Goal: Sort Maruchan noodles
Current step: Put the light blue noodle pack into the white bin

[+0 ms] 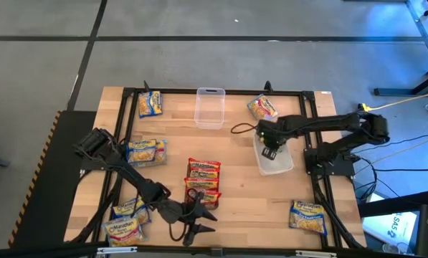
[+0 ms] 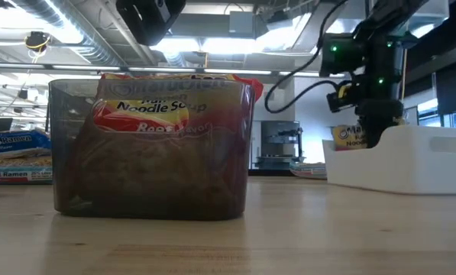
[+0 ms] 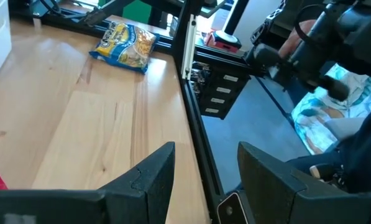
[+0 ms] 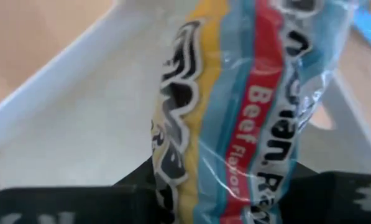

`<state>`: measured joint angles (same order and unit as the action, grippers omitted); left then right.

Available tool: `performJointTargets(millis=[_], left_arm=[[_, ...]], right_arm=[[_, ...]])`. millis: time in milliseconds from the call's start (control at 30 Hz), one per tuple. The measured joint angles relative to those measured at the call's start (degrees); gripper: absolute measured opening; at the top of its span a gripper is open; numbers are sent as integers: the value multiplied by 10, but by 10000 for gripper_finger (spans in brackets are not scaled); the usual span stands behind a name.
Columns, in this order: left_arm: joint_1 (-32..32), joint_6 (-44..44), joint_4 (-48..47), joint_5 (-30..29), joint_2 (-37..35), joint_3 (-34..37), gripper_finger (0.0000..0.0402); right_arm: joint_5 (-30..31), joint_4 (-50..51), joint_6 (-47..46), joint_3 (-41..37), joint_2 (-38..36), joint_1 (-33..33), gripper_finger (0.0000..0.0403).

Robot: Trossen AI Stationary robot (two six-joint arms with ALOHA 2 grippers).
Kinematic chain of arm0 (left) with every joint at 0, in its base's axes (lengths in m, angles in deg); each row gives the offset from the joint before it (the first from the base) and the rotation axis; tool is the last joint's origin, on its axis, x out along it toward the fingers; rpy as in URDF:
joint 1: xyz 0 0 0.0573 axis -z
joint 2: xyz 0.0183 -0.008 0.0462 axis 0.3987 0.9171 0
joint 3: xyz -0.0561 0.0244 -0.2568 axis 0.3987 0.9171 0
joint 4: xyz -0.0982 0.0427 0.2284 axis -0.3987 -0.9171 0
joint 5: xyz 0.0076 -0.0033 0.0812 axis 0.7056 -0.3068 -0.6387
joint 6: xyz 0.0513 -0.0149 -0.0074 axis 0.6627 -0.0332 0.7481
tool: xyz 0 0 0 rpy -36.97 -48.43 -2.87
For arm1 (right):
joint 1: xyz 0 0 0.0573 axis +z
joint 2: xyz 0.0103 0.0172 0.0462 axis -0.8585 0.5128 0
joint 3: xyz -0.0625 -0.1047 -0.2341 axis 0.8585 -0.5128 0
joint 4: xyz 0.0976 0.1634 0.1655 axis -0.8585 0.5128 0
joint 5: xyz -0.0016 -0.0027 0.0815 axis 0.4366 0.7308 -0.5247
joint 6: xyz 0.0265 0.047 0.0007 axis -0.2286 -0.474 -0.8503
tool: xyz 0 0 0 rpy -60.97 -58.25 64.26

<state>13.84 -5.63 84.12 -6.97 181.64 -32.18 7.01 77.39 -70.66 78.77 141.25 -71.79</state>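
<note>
My right gripper (image 1: 269, 150) points down over the white container (image 1: 279, 163) at the right, shut on a Maruchan noodle packet (image 4: 235, 106) with yellow, blue and red print. In the low view the packet (image 2: 348, 136) shows behind the container's wall (image 2: 411, 156). My left gripper (image 3: 207, 180) stands open with nothing between its fingers. It is near the table's front edge (image 1: 201, 221), beside the red packets (image 1: 203, 183). Other packets lie flat on the table: blue ones (image 1: 145, 152) at the left and one (image 1: 307, 216) at the near right. My right gripper pinches the packet's upper end (image 4: 225, 193) between its two fingers, from above, pointing down. The packet hangs below the fingers over the inside of the white container (image 4: 73, 130). Whether its lower end touches the container floor I cannot tell.
A clear container (image 1: 208, 107) stands at the far middle. A blue packet (image 1: 150, 104) and a pinkish packet (image 1: 262, 107) lie along the far edge. More blue packets (image 1: 127, 218) lie at the near left. In the low view the red packets sit in a see-through container (image 2: 151, 145).
</note>
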Motion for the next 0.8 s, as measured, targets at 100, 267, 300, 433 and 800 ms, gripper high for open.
performJointTargets(millis=[100, 267, 300, 433, 800], left_arm=[[-1, -2, 0, 0, 0, 0, 169], [-1, -4, 0, 0, 0, 0, 169], [-1, -4, 0, 0, 0, 0, 169], [-2, 0, 0, 0, 0, 0, 169], [-5, 3, 0, 1, 0, 0, 169]], right_arm=[[-45, 8, 23, 7, -9, 10, 115], [-80, 54, 53, 16, -15, 63, 115], [-80, 57, 55, 16, -15, 76, 115], [-99, 48, 55, 17, -12, 128, 115], [-104, -57, -34, 17, -13, 149, 115]])
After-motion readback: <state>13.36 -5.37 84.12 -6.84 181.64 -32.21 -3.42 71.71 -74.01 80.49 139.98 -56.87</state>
